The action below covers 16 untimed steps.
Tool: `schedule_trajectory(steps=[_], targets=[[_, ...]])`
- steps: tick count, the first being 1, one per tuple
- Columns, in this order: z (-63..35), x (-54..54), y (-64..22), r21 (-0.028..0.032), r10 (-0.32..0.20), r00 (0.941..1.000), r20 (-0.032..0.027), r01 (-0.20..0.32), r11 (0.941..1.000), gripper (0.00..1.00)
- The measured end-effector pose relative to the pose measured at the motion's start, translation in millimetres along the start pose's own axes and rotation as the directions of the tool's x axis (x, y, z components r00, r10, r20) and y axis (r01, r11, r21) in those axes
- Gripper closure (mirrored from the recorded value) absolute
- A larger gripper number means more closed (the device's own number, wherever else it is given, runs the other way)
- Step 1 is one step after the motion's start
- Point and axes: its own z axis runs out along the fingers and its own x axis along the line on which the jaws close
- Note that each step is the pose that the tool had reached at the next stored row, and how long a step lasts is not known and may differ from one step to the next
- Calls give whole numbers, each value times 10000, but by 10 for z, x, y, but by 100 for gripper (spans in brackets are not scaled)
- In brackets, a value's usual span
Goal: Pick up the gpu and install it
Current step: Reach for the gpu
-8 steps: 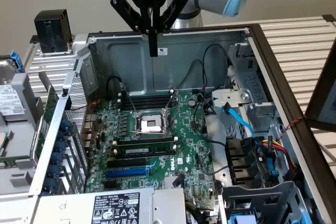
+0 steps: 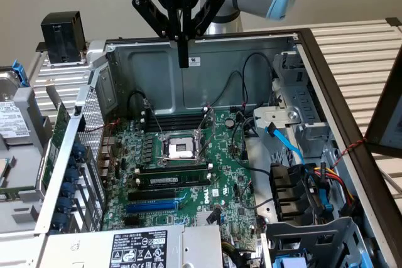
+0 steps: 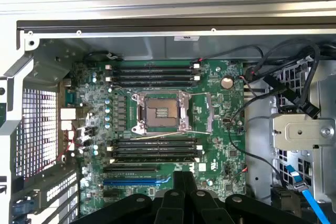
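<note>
We see the gripper (image 2: 183, 62) hanging at about twelve o'clock in the exterior view, over the open computer case (image 2: 151, 73). Its tips point down in front of the case's far wall. Its two fingers (image 2: 183, 42) are pressed together, and they hold nothing. In the wrist view the gripper (image 3: 185, 178) looks down on the motherboard (image 3: 220, 108), with its closed fingers (image 3: 178, 192) lying across the board's edge, close to the long blue slot (image 3: 134, 180).

The gpu (image 2: 56, 133) seems to us to be the green card standing on edge just outside the case's perforated wall (image 2: 93, 149), at about nine o'clock in the exterior view. It is well apart from the gripper. We cannot make out its cooler or its bracket, so we cannot be sure of it.

Inside the case the motherboard (image 2: 220, 174) lies flat. Its processor socket (image 2: 179, 149) is near the middle. The blue slot (image 2: 154, 206) lies toward six o'clock from the socket. Bundled cables (image 2: 314, 180) and a blue ribbon (image 2: 286, 145) sit at about four o'clock.
</note>
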Motion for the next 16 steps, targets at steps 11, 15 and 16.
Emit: schedule_trajectory(steps=[11, 15, 16], targets=[[-1, 118, -8, 0, -1, 10000, -1, 1, 10000, 89], [-2, 299, -20, -1, -2, 10000, 1, 2, 10000, 89], [-2, 344, -23, 0, -1, 10000, 0, 1, 10000, 89]])
